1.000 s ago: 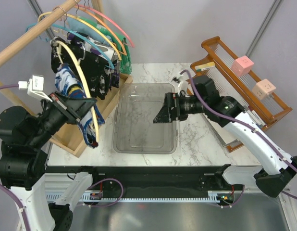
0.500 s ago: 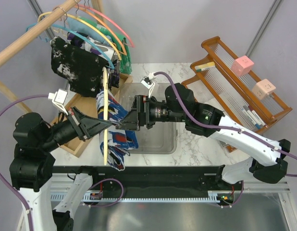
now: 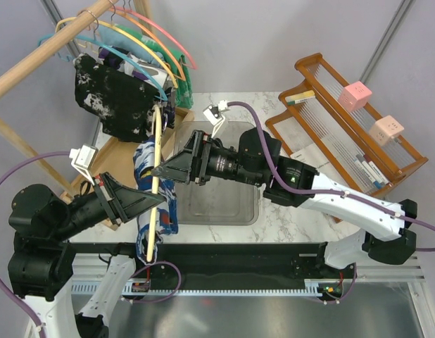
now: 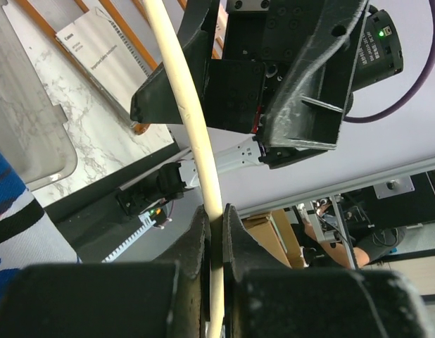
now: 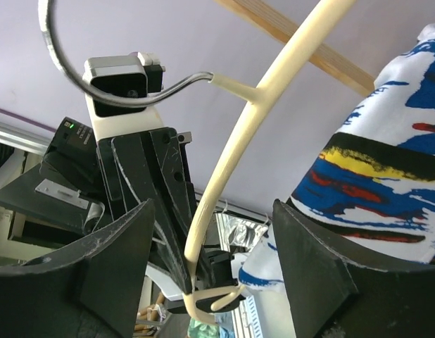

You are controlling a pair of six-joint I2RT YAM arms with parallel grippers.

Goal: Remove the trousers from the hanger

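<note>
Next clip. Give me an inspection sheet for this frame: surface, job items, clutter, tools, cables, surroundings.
Surface: marble table with a clear, empty bin on it.
Job's things: trousers draped over the cream hanger, which is off the wooden rail.
Clutter: black speckled garment and coloured hangers on the rail; wooden rack at right.
Tools: left tool shut on the hanger bar; right tool open, with the bar between its fingers and the trousers beside it.
Cables: purple cables along both arms.
Surroundings: grey wall panels behind; metal base rail at the near edge.
</note>
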